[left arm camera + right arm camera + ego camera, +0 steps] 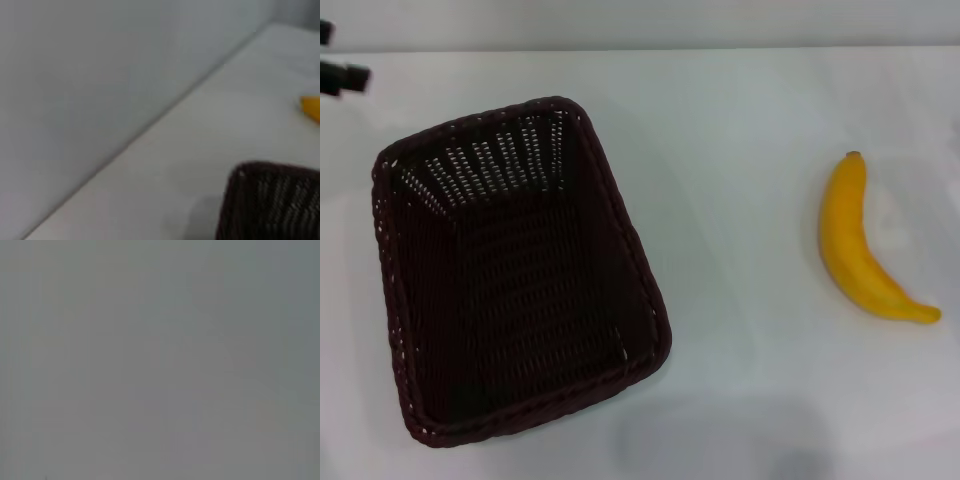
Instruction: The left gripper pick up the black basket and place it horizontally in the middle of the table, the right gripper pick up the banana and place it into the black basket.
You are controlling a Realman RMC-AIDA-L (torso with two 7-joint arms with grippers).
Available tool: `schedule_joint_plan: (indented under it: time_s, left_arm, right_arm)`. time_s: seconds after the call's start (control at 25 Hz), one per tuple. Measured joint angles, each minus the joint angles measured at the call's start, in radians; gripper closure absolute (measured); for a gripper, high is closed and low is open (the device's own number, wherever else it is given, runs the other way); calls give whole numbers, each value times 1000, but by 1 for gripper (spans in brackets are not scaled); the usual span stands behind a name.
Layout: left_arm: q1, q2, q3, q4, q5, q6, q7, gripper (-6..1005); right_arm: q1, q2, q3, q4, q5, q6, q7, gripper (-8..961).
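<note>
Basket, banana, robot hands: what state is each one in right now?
black basket: upright on the table, empty, skewed, left of centre.
banana: lying on the table to the right, outside the basket, untouched.
left gripper: at the far left edge, away from the basket, holding nothing.
right gripper: not in view.

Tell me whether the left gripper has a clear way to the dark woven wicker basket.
Probably yes. The left gripper sits at the table's far left corner, apart from the dark woven wicker basket; only bare white table lies between them.
</note>
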Motion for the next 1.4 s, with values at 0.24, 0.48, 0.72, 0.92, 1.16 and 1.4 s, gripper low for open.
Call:
schedule_joint_plan:
  time_s: [0.24,0.48,0.72,0.92,1.16,1.4]
  left_arm:
    - [-10,-42,26,-47,110,53,147,128]
    - [-21,-73,26,-95,130,111,253,129]
    - [-30,-89,28,-135,92,112,316,129]
    - [-28,-118,27,-150,99,126,323,130]
    - [0,-126,27,-154,103,165,314,130]
    - [17,-124,24,-154,100,177,309,131]
  right_arm:
    - [-12,0,0,7,0,6,83,83]
    - [-25,0,1,34,0,15,94,83]
    - [-23,0,2,53,0,13,94,83]
    - [-24,0,7,66,0,12,96,83]
    - [-27,-2,13,67,0,-1,96,83]
    - [-14,-3,12,60,0,-55,96,83]
